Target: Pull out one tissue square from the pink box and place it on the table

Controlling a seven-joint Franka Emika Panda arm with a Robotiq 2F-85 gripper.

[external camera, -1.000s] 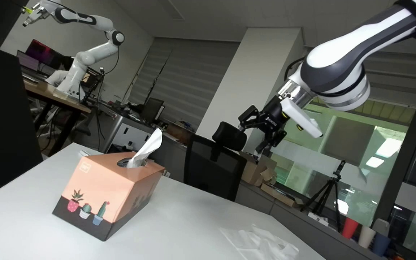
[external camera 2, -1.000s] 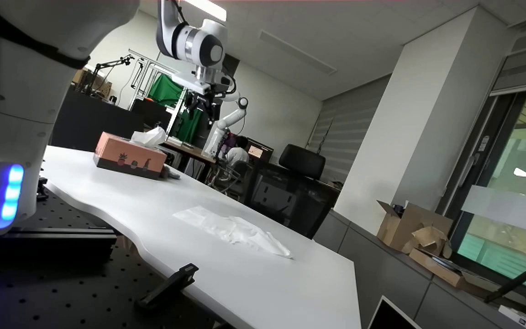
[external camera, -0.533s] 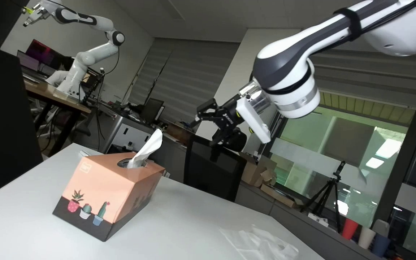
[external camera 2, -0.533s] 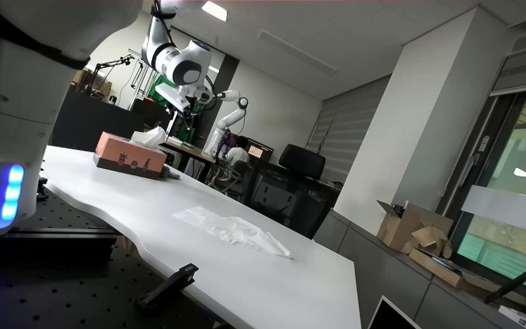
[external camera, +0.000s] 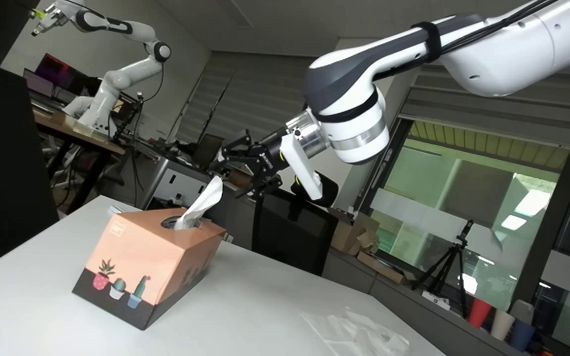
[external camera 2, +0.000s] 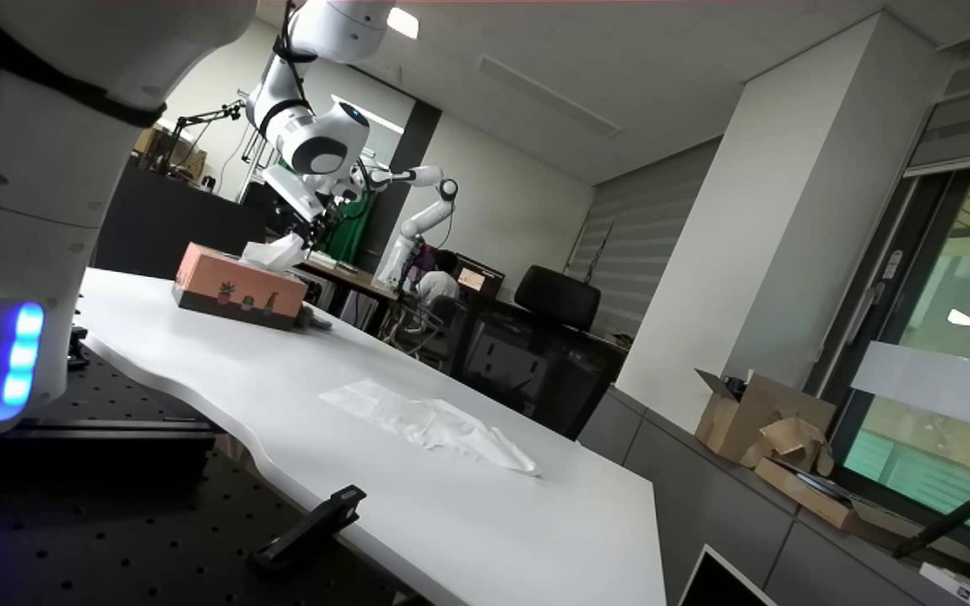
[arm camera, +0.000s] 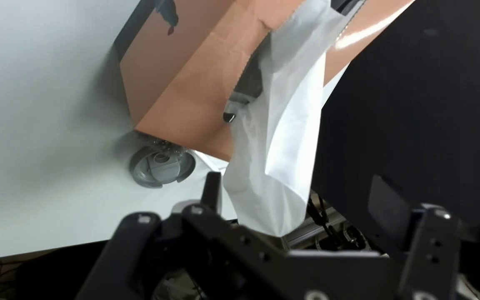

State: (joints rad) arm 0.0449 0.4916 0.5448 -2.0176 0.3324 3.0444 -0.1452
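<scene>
The pink box (external camera: 139,249) stands on the pale table (external camera: 250,306), also in an exterior view (external camera 2: 232,290) and the wrist view (arm camera: 194,100). A white tissue square (external camera: 205,201) sticks up from its slot, also in an exterior view (external camera 2: 273,252). My gripper (external camera: 228,179) is open and empty, just above and beside the tissue's tip; it also shows small in an exterior view (external camera 2: 308,236). In the wrist view the tissue (arm camera: 281,166) reaches toward the space between the fingers (arm camera: 298,193), nearer the left finger. I cannot tell whether it touches.
A loose crumpled white sheet (external camera 2: 434,425) lies on the table, also in an exterior view (external camera: 364,333). A grey round object (arm camera: 161,166) sits beside the box. A black chair (external camera: 290,232) stands behind the table. A dark panel (arm camera: 406,96) stands beyond the box.
My gripper has moved across and down, from well away from the box to close by the tissue's tip, staying open. The box, the tissue and the loose sheet have not moved.
</scene>
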